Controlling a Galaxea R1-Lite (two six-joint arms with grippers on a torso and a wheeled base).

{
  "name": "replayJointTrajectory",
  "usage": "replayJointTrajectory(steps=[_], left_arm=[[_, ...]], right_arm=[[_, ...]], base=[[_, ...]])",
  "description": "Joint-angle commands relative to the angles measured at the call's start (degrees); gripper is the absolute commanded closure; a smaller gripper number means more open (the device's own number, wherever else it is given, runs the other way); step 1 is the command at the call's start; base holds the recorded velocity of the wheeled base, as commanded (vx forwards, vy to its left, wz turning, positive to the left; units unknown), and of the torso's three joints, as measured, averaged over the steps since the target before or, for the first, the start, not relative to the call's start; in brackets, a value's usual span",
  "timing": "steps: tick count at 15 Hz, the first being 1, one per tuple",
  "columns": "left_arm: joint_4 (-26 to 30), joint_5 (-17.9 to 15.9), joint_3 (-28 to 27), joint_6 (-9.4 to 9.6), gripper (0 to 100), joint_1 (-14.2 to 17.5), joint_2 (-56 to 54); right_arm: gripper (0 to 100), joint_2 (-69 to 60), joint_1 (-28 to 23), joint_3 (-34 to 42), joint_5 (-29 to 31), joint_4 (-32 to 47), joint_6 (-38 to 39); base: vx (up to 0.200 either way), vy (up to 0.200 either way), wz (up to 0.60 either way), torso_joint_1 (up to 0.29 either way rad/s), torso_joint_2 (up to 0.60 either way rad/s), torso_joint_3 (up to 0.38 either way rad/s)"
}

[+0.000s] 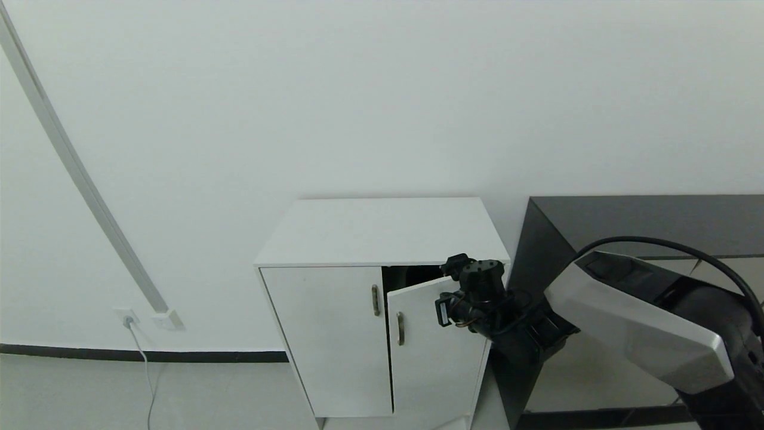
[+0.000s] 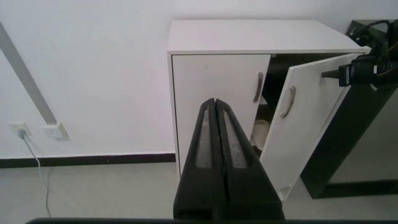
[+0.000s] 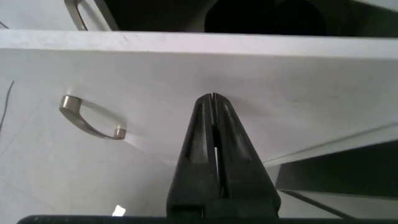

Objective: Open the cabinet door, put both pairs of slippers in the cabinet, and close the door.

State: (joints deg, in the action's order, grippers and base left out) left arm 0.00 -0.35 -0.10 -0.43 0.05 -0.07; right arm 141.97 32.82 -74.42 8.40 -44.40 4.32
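Holding right gripper (image 3: 213, 106) well forward, fingers (image 3: 200, 140) pressed together; holding left gripper (image 2: 214, 109) farther back, fingers likewise pressed together.

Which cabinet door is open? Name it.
The right door, beside the right gripper: it stands ajar with a dark gap above it; the left door sits flush.

Before me the right door (image 1: 436, 358) stands well ajar, its gap (image 1: 412, 275) wide; a black cabinet (image 1: 540, 239) crowds the hinge side.

Grey-shelled right arm (image 1: 632, 316), black hand (image 3: 213, 98), looping black cable (image 1: 656, 240).
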Motion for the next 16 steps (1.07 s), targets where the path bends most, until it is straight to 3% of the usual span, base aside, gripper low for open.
replayJointTrajectory(steps=[1, 16], left_arm=[[0.0, 0.0, 0.0, -0.01, 100, 0.0, 0.1], [0.0, 0.1, 0.0, -0.1, 100, 0.0, 0.1]], right_arm=[[100, 1.3, -0.6, -2.9, 0.0, 1.6, 0.0], [100, 3.7, -3.1, -12.1, 0.1, 7.0, -1.6]], base=[[0.0, 0.0, 0.0, 0.0, 0.0, 0.0], [0.0, 0.0, 0.0, 0.0, 0.0, 0.0]])
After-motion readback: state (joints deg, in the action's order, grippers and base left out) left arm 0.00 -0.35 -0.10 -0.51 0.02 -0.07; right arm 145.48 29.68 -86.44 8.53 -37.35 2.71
